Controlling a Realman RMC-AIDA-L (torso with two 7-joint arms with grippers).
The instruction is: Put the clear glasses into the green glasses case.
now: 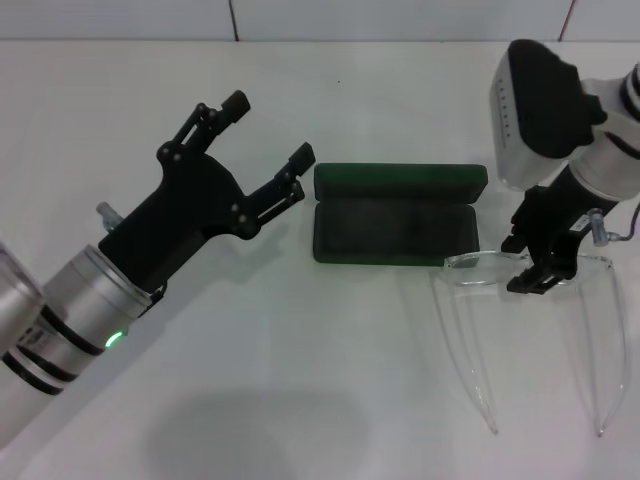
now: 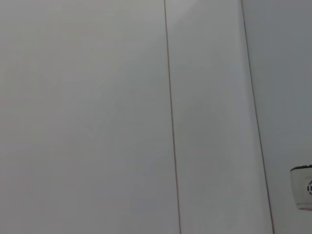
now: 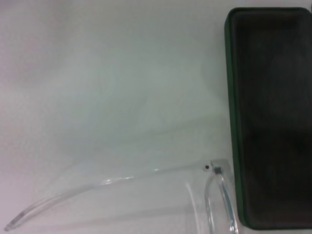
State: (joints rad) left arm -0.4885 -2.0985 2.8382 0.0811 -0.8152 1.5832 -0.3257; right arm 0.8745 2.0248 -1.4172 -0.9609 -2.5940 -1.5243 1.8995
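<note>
Clear glasses (image 1: 530, 330) lie outside the case on the white tabletop (image 1: 300, 400), arms unfolded, just right of the open green glasses case (image 1: 397, 212). Nothing is packed. The right claw (image 1: 535, 262) sits at the lens; its grip is unclear. The left claw (image 1: 262, 140) hovers wide open.

The glasses case (image 1: 398, 215) lies open at the middle of the table (image 1: 300, 400), its lid folded back behind the tray. The clear glasses (image 1: 520, 262) lie just right of it, 1 corner of the lens touching the case's near right corner, their 2 arms pointing toward the robot. The right gripper (image 1: 535, 258) sits over the lens. The left gripper (image 1: 262, 148) hovers left of the case, apart from it.
</note>
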